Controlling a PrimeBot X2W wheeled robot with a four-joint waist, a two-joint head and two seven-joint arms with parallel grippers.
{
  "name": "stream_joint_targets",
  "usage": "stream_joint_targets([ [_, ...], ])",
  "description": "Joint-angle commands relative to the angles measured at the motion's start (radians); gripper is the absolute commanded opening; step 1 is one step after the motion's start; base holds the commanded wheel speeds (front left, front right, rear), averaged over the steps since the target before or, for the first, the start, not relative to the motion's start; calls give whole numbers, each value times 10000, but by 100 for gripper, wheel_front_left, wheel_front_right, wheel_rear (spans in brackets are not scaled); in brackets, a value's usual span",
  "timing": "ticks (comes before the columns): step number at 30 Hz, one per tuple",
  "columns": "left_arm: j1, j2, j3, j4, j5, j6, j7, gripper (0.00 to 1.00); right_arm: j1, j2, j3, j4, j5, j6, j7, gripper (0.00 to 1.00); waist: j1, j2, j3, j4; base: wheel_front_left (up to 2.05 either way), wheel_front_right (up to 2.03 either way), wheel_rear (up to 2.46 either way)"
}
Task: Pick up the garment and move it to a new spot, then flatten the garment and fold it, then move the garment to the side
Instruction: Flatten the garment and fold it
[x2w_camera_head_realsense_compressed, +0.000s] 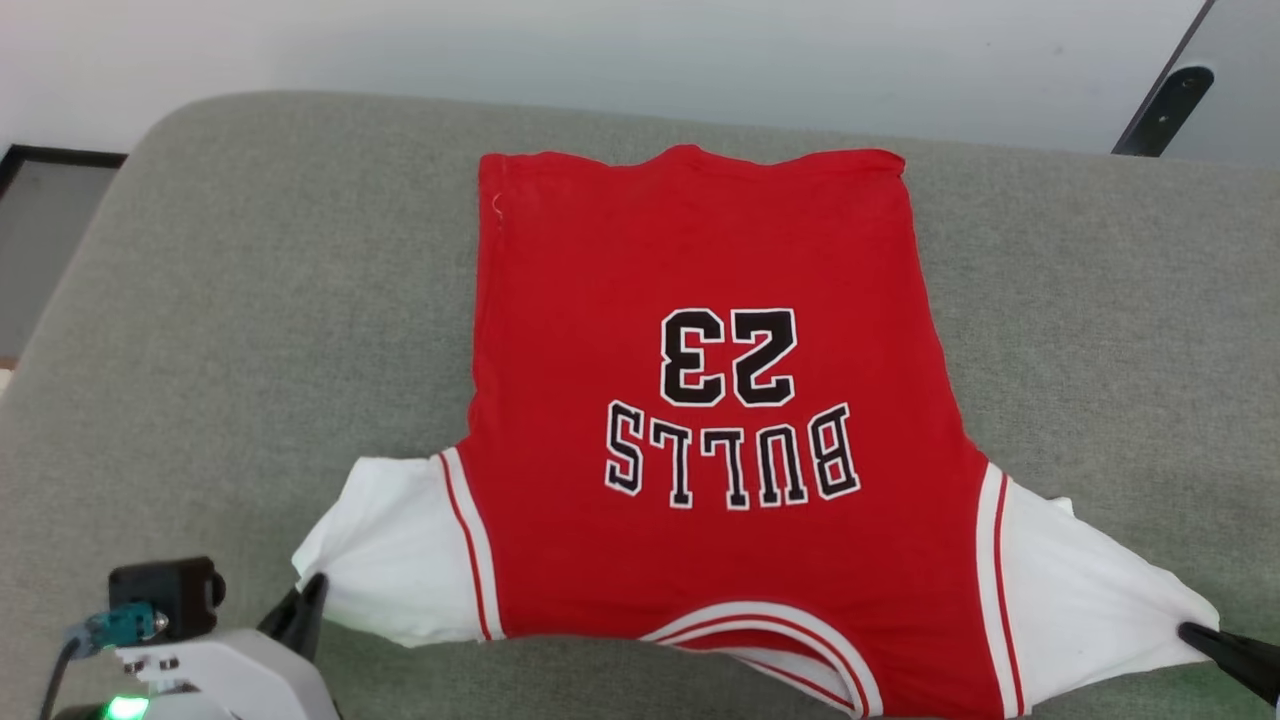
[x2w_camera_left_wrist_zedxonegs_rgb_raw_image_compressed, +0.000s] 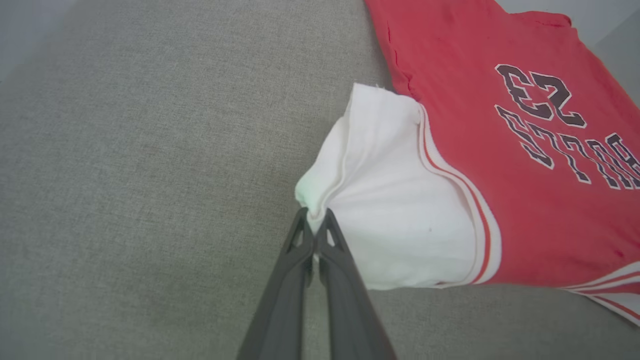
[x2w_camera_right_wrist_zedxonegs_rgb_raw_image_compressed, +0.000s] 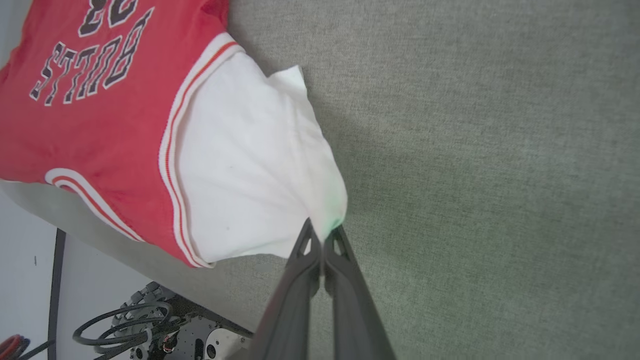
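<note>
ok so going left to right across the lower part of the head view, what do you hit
left hand, shut on a white sleeve end → red body of the garment → other white sleeve end → right hand, shut on that sleeve

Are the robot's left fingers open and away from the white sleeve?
No, the left fingers are pinched shut on the tip of the white sleeve of the red shirt.

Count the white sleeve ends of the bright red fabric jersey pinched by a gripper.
2 on the red jersey. The left sleeve end is pinched by the left gripper; the right sleeve end by the right gripper. None seems hidden.
</note>
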Motion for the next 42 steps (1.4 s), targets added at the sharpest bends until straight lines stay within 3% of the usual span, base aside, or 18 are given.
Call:
stream_joint_targets([
  [1, 197, 75, 69, -39, -65, 151, 11, 0, 101, 122, -150, -95, -180, -4, 92, 0, 0, 0, 86, -21, 0, 0, 0],
  [5, 332, -90, 84, 30, -181, 168, -70, 0, -38, 524, -192, -184, -704, -4, 269, 0, 0, 0, 215, -59, 0, 0, 0],
  [11, -139, -550, -234, 715, -36, -222, -145, 0, -620, 899, 307, 77, -1816, -3, 171, 0, 0, 0, 340, -132, 0, 0, 0],
  [17, -823, -1024, -648, 1725, 219, -604, -86, 0, -1265, 925, 1205, 690, -2806, -3, 76, 0, 0, 0, 441, -205, 0, 0, 0],
  [25, -1223, -1401, -906, 2591, 242, -1015, -95, 0, -1855, 1097, 2157, 1923, -3187, -3, 211, 0, 0, 0, 366, -327, 0, 0, 0],
  [27, -1216, -1423, -935, 2687, 240, -1124, -130, 0, -1994, 1187, 2102, 2267, -3255, -7, 114, 44, 0, 0, 287, -336, 0, 0, 0],
  [28, -1204, -1445, -923, 2707, 216, -1173, -167, 0, -2062, 1211, 2088, 2363, -3289, -9, 118, 79, 0, 0, 242, -344, 0, 0, 0],
  [29, -1174, -1454, -918, 2734, 213, -1210, -201, 0, -2111, 1262, 2019, 2475, -3299, -9, 122, 100, 0, 0, 194, -350, 0, 0, 0],
  [35, -932, -1535, -754, 2774, 118, -1362, -673, 0, -2184, 1225, 1704, 2286, -3382, -7, 73, 100, 0, 0, -47, -405, 0, 0, 0],
  [42, -665, -1624, -466, 2747, 32, -1329, -1255, 0, -1557, 1229, 852, 1173, -3737, -7, -558, 100, 0, 0, -199, -426, 0, 0, 0],
])
